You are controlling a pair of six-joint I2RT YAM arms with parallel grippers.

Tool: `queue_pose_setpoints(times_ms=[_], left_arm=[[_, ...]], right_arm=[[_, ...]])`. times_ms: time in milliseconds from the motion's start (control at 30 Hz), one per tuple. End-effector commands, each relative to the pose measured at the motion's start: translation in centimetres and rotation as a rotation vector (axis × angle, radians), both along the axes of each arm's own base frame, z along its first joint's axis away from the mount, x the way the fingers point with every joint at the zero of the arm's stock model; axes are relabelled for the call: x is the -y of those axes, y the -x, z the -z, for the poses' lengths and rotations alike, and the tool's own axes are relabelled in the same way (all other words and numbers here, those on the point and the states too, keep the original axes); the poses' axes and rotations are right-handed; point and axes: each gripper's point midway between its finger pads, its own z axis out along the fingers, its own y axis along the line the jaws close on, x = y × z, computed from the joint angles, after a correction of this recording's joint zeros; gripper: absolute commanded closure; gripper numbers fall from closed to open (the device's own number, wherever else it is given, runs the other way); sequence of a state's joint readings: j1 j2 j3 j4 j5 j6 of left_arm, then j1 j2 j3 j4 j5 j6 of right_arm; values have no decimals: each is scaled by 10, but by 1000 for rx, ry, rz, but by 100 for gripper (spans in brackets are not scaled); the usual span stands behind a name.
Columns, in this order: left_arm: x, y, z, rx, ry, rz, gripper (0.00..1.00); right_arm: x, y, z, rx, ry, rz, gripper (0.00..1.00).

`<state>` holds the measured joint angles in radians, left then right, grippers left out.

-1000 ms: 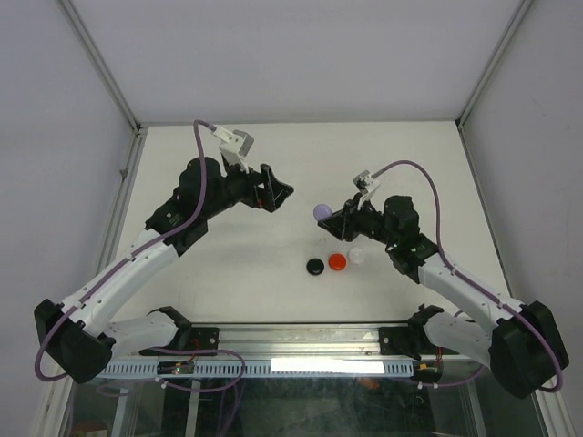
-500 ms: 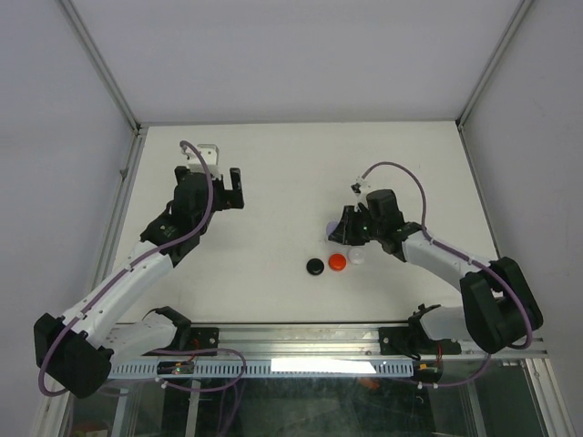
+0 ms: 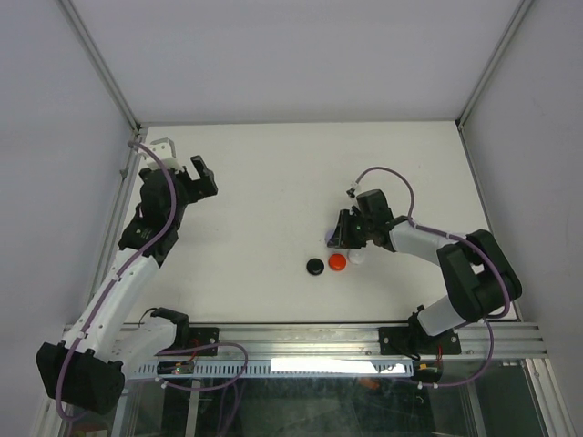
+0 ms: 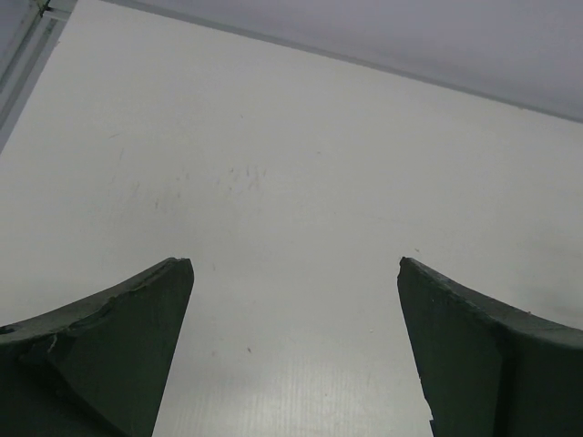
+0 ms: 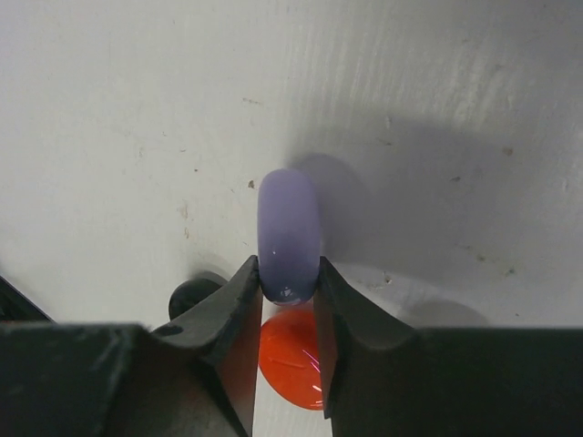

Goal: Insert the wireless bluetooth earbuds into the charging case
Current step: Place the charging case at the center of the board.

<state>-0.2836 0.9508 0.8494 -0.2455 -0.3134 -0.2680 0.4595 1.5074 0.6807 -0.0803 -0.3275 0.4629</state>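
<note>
Right fingers (image 5: 228,314) tight on lavender case (image 5: 288,232), left fingers (image 4: 118,337) apart

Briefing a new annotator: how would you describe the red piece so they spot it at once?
On the white table, find the right gripper, clamped on a lavender piece. Just nearer the arm bases, three small round pieces lie in a row. The red piece is the middle one, between the black piece and the white piece.
</note>
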Motion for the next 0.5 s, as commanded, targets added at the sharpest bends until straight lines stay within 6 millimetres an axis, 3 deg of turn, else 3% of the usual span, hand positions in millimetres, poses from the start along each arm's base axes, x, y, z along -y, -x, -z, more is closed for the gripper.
queue_pose_setpoints(times_ms=[0,233,367,467], left_arm=[[4,3,-24,81,111,28,1],[11,17,-38,138,110,99,1],[12,38,-48,204,112,143,1],[6,57,-57,268,118,142,1]], right_arm=[[-2,-13,-15,32,-7,33,68],[13,-12,-41,118,26,69,44],[28,-10,-80,241,40,97,29],[49,-6,-117,369,71,148,4]])
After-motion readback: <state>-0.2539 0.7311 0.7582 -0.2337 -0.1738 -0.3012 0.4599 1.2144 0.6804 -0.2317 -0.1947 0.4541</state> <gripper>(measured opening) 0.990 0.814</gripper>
